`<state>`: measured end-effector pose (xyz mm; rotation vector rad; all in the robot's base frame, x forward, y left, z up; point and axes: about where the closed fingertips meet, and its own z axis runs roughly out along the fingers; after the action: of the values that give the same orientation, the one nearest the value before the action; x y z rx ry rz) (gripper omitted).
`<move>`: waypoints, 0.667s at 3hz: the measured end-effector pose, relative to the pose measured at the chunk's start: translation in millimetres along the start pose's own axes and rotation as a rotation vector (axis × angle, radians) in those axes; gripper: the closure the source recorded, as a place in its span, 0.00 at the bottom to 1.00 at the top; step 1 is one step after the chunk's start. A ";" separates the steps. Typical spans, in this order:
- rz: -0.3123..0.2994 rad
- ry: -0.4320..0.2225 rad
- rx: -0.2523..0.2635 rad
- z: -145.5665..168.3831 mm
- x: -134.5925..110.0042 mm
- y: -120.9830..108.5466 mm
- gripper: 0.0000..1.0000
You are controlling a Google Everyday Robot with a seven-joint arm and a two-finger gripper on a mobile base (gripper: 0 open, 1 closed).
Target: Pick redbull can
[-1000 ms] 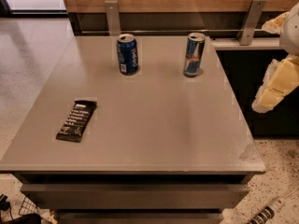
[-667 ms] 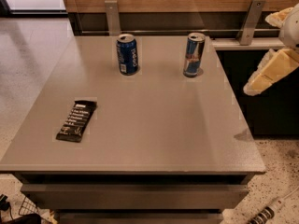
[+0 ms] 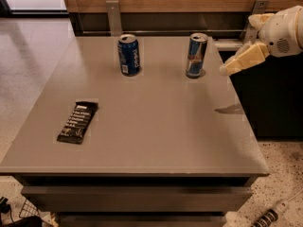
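Note:
The redbull can (image 3: 196,55) stands upright near the far right of the grey table (image 3: 156,117). It is slim, blue and silver, with a red mark and a silver top. My gripper (image 3: 226,70) reaches in from the right on a cream-coloured arm (image 3: 277,34). Its tip hangs above the table's right edge, a short way to the right of the can and apart from it.
A wider dark-blue can (image 3: 129,55) with white lettering stands upright to the left of the redbull can. A black snack bar (image 3: 78,122) lies flat near the table's left front. A wooden wall and metal brackets (image 3: 113,15) run behind the table.
My gripper has sunk a little and swung left towards the redbull can, from beside the table's right edge to over it. The cans and the bar have not moved.

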<state>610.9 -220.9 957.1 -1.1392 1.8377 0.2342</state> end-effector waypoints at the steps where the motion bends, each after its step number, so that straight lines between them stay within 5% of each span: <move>1: 0.084 -0.148 -0.027 32.5 -2.2 -5.2 0.00; 2: 0.151 -0.269 -0.028 52.8 2.5 -2.6 0.00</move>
<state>644.6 -193.5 926.9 -0.9380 1.6847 0.4791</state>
